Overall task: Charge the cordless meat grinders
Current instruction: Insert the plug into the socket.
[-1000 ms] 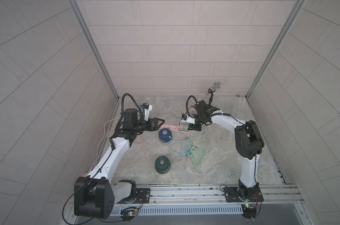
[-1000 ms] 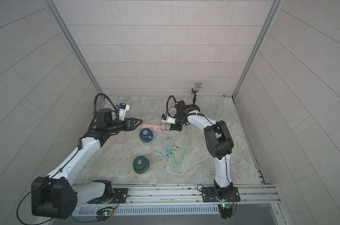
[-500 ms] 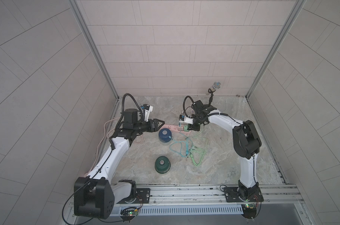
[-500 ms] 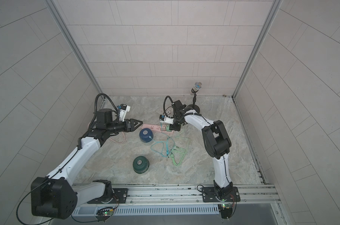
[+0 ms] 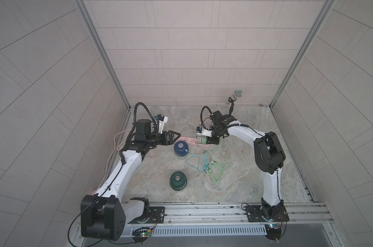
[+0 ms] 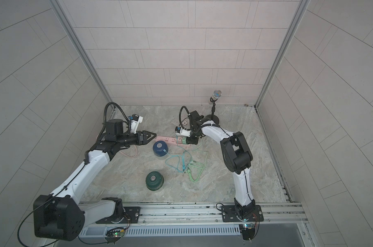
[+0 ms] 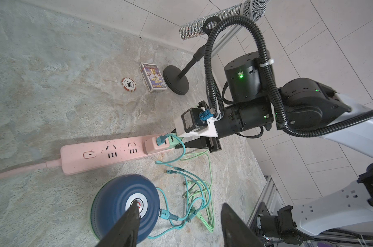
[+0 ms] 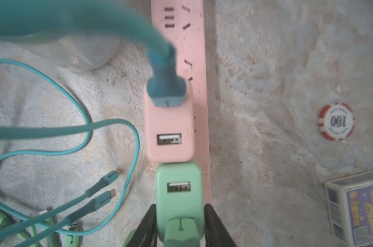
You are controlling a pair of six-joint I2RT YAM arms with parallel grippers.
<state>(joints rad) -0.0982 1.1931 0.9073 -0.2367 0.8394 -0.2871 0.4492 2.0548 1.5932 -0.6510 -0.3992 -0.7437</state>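
The dark blue meat grinder (image 5: 180,148) (image 6: 159,148) (image 7: 125,205) sits in front of the pink power strip (image 5: 188,141) (image 7: 100,154). A teal cable (image 7: 170,216) runs from it to the pink adapter (image 8: 169,128). The dark green grinder (image 5: 177,180) (image 6: 154,180) stands alone, nearer the front. My left gripper (image 5: 176,135) (image 7: 180,216) hovers open above and just left of the blue grinder. My right gripper (image 5: 211,140) (image 8: 179,206) has both fingers against the sides of the green adapter (image 8: 179,188) at the strip's right end.
Loose green and teal cable ends (image 5: 215,171) lie tangled right of the blue grinder. Behind the strip are a poker chip (image 7: 129,85), a card box (image 7: 153,77) and a microphone stand (image 5: 231,111). The strip's cord (image 5: 115,145) trails off to the left.
My right arm has shifted slightly left along the strip with the green adapter. The left arm and both grinders have not moved.
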